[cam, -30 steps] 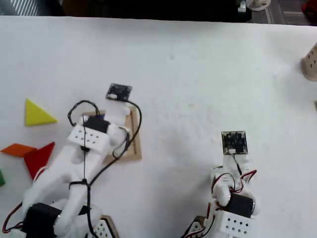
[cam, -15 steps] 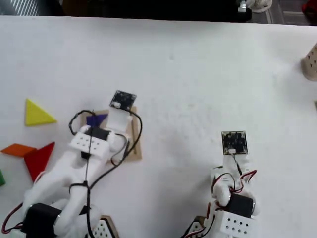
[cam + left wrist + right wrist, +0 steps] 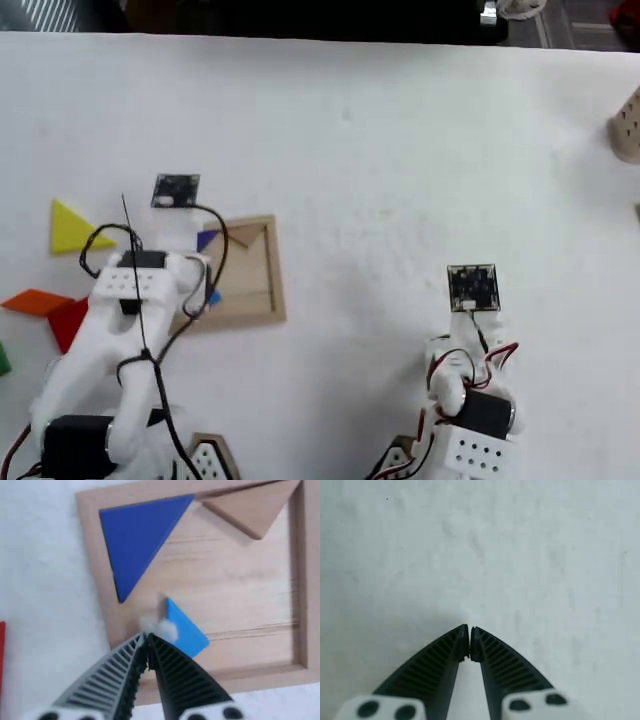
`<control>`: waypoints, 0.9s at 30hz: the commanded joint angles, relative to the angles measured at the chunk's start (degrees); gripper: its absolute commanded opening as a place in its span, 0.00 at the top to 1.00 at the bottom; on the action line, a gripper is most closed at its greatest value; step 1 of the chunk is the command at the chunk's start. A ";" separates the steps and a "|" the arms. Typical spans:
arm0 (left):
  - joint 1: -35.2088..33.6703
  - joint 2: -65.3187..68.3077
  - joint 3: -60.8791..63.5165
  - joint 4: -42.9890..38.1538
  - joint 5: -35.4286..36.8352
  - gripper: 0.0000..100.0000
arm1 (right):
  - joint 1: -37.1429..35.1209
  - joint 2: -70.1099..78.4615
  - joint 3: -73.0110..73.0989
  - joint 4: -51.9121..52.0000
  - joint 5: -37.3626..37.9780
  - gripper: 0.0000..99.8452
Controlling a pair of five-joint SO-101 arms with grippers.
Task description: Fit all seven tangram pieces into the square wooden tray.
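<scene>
The left gripper (image 3: 147,640) has its fingers pressed together, holding nothing; just beside its tips lies a light blue piece (image 3: 185,630) in the wooden tray (image 3: 306,580); farther ahead lie a dark blue triangle (image 3: 135,535) and a wood-coloured triangle (image 3: 250,510); so three pieces are in the tray, but the light blue one is not yet fitted. Four wait outside, off to the gripper's side: yellow triangle (image 3: 72,230), orange piece (image 3: 35,301), red triangle (image 3: 68,322), green piece (image 3: 3,358). The right gripper (image 3: 470,642) is pressed together too, over the table (image 3: 520,540).
</scene>
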 commanded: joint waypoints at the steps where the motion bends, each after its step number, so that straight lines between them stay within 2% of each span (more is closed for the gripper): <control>1: -0.57 -0.75 -0.88 0.44 -0.53 0.98 | 0.31 -0.66 0.35 0.31 0.53 0.98; 8: 7.96 -6.02 -6.59 8.00 -0.18 0.98 | 0.31 -0.66 0.35 0.31 0.53 0.98; 11: 12.79 -6.46 -4.84 6.68 -0.18 0.98 | 0.31 -0.66 0.35 0.31 0.53 0.98; 15: 16.75 -6.37 0.00 0.53 -0.09 0.98 | 0.31 -0.66 0.35 0.31 0.53 0.98; 20: 16.31 -6.37 4.04 -1.05 -0.44 0.98 | 0.31 -0.66 0.35 0.31 0.53 0.98; 27: 8.92 -6.37 4.57 -5.45 -0.44 0.98 | 0.31 -0.66 0.35 0.31 0.53 0.98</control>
